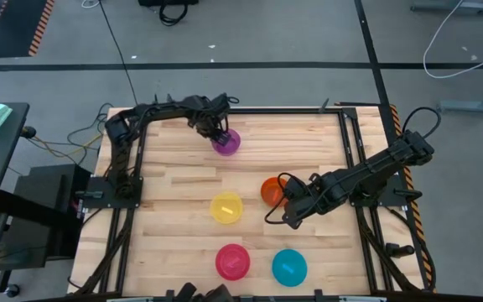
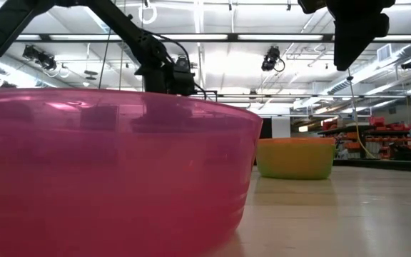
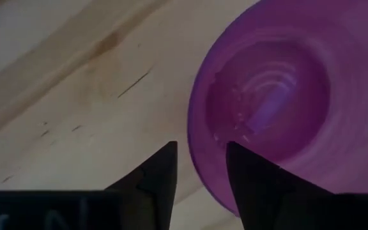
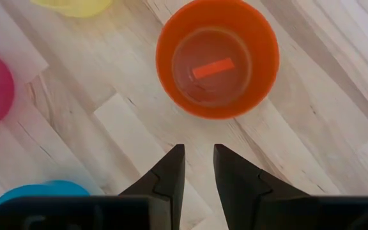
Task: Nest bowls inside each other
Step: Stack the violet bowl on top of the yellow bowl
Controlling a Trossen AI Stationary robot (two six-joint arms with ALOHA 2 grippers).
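Note:
A purple bowl (image 1: pixel 228 143) stands upright on its base near the table's far edge. My left gripper (image 1: pixel 216 132) is over its left rim, open, with one finger over the inside and one outside. An orange bowl (image 4: pixel 217 59) stands at the centre right. My right gripper (image 4: pixel 198 167) hovers open just beside it, nothing between its fingers. A yellow bowl (image 1: pixel 226 208), a pink-red bowl (image 1: pixel 232 262) and a teal bowl (image 1: pixel 289 267) stand apart nearer the front edge. My left gripper comes down on the purple bowl from above. Its fingers straddle the rim (image 3: pixel 199 167), one inside the bowl and one outside. Whether either finger touches the rim I cannot tell. The bowl stands upright on the table.
The wooden table (image 1: pixel 174 176) has a black frame around it, and the arm bases stand at its left and right edges. In the low view the pink-red bowl (image 2: pixel 113 171) fills the foreground, with the orange bowl (image 2: pixel 296 157) behind it.

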